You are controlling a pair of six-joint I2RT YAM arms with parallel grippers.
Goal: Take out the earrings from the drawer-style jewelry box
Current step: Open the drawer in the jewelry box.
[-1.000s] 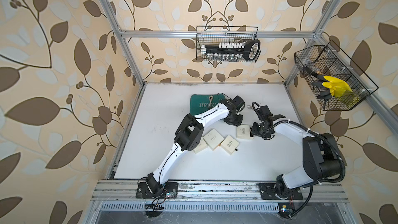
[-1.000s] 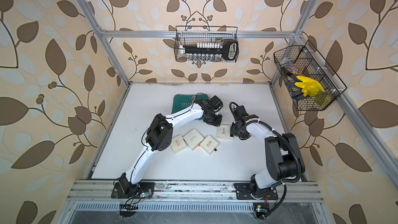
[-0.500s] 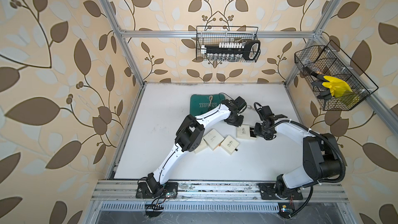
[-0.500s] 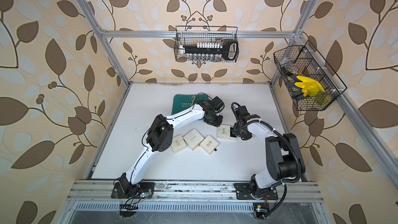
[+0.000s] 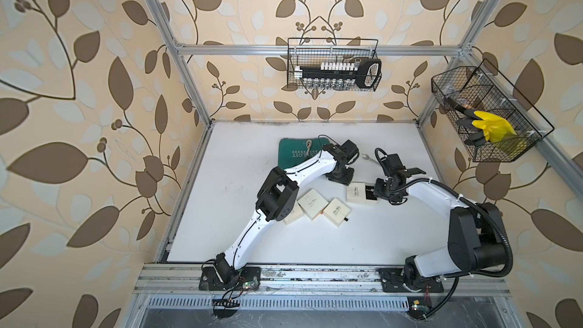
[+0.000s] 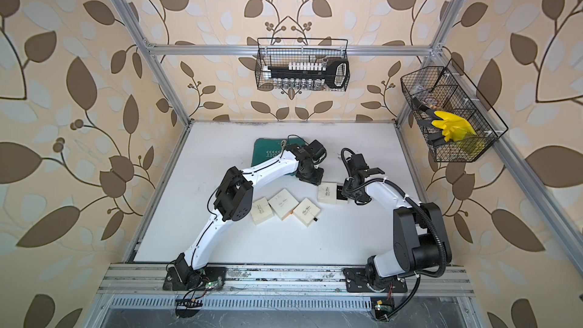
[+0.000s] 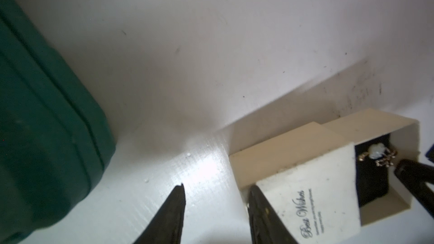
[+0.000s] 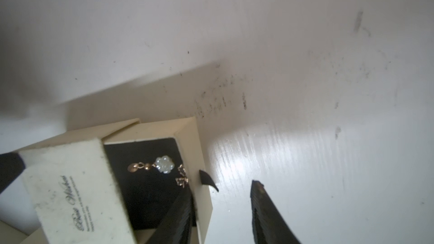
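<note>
The left gripper (image 7: pixel 216 186) has parted its jaws, empty, beside the jewelry box (image 7: pixel 317 191); the right gripper (image 8: pixel 222 187) (jaws apart, gripping nothing) straddles the drawer (image 8: pixel 187 132) at its tabbed wall. The earrings (image 8: pixel 164 164) lie inside.

Earrings (image 8: pixel 164 164) in drawer (image 8: pixel 186 131); three boxes (image 5: pixel 312 206) — leftward.

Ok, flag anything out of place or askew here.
One cream box has its drawer slid partway out, earrings exposed on the black lining. The other three boxes lie skewed at different angles. Dark scuffs mark the table beside it.
</note>
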